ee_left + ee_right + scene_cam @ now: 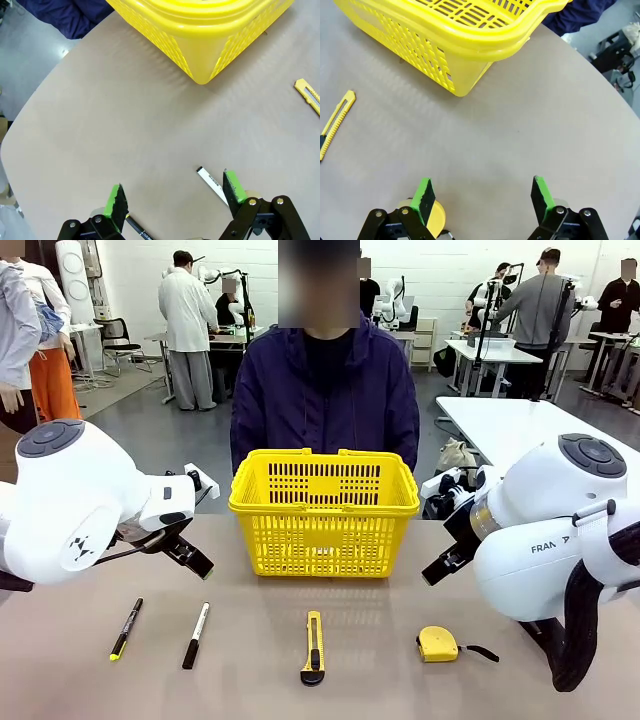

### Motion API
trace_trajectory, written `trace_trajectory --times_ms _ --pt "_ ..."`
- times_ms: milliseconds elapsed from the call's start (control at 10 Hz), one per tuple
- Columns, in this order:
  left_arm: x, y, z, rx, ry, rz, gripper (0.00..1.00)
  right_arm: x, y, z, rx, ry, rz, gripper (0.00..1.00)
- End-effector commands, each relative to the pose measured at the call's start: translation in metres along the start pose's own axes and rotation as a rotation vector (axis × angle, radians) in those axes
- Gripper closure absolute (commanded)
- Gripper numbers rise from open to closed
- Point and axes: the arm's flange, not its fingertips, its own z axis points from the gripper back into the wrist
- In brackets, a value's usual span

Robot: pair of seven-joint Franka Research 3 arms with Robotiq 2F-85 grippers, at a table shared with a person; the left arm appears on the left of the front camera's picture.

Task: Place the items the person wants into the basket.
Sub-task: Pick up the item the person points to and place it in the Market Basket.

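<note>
The yellow lattice basket [323, 510] stands mid-table in front of the person [325, 390] in a dark jacket. Along the near edge lie a white marker with a black cap [196, 635] and a small yellow tape measure [438, 644] with a black strap. My left gripper [192, 558] hovers open above the table left of the basket; in its wrist view the left gripper [175, 197] has the marker [212, 185] by one finger. My right gripper [440, 568] hangs open right of the basket. In the right wrist view the right gripper [482, 196] has the tape measure [437, 215] behind one finger.
A yellow-and-black utility knife [313, 647] lies at the front centre, and a black pen with a yellow end [126, 628] lies at the front left. Bare tabletop stretches between the tools and the basket. Other tables and people stand far behind.
</note>
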Motion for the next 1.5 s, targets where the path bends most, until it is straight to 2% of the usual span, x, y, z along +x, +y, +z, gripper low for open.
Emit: trace_trajectory --times_ms 0,700,800,1200,1400 --pt "0.0 0.0 0.0 0.0 0.0 0.0 0.0 0.0 0.0 0.0 0.0 0.0 0.0 0.0" --pt "0.0 0.0 0.0 0.0 0.0 0.0 0.0 0.0 0.0 0.0 0.0 0.0 0.0 0.0" --pt "0.0 0.0 0.0 0.0 0.0 0.0 0.0 -0.006 0.003 0.02 -0.031 0.031 -0.007 0.0" --pt "0.014 0.012 0.115 0.009 0.038 -0.078 0.0 -0.022 0.001 0.144 -0.159 0.069 0.005 0.0" --pt "0.034 0.012 0.171 0.038 -0.012 -0.126 0.0 -0.008 -0.002 0.204 -0.18 0.039 0.018 0.0"
